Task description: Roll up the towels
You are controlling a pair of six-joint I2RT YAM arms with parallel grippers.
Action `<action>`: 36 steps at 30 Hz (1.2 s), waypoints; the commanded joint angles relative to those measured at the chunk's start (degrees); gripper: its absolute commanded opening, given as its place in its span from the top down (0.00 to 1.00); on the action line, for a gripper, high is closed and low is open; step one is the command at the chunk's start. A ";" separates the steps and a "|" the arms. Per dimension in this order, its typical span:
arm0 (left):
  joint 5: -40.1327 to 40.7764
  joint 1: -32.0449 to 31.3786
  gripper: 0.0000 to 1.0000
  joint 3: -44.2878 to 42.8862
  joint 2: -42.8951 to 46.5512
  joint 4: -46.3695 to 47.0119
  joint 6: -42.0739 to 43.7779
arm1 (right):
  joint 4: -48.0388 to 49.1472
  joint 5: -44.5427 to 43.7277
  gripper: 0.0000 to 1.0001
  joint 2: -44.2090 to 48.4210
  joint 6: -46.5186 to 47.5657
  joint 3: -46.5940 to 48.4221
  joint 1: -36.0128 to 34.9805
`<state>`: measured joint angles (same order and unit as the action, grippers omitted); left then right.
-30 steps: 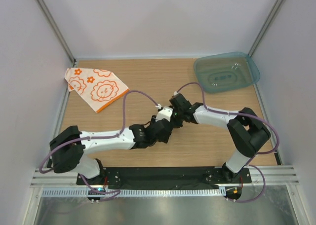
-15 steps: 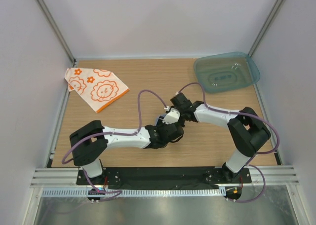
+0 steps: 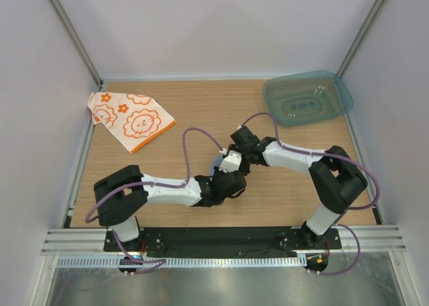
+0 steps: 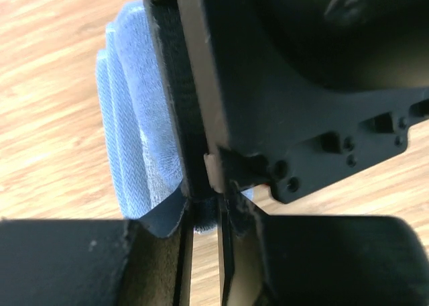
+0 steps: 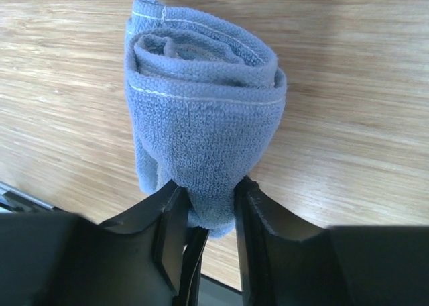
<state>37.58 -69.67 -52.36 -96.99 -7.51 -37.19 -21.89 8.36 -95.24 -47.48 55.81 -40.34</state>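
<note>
The printed towel [image 3: 131, 121] lies unrolled at the far left corner of the table [image 3: 201, 105]. At mid-table my left gripper [image 4: 206, 219], jaws nearly together, nips a fold of the blue towel [image 4: 137, 145]. Just beside it, my right gripper [image 5: 204, 209] pinches one end of that same towel, a tight roll. The tray [image 3: 338, 108] sits far right.

Flat towel [image 3: 131, 120] back left, tray [image 3: 281, 108] back right, rolled towel [image 5: 201, 118] central
</note>
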 commanded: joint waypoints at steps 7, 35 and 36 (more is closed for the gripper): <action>-16.20 7.52 0.96 11.13 4.44 6.97 -2.53 | -3.42 4.03 0.30 3.13 1.51 4.48 -0.18; -60.34 40.31 1.00 35.39 6.91 50.74 -25.21 | 44.20 15.54 0.15 8.77 -2.87 -18.45 6.24; -60.78 40.66 0.99 35.74 5.68 51.88 -25.73 | 47.00 15.72 0.16 8.06 -3.05 -18.72 6.24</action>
<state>-19.25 -30.50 -18.76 -88.01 40.69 -59.79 12.08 21.54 -85.82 -49.08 37.87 -34.15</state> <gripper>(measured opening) 0.142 0.845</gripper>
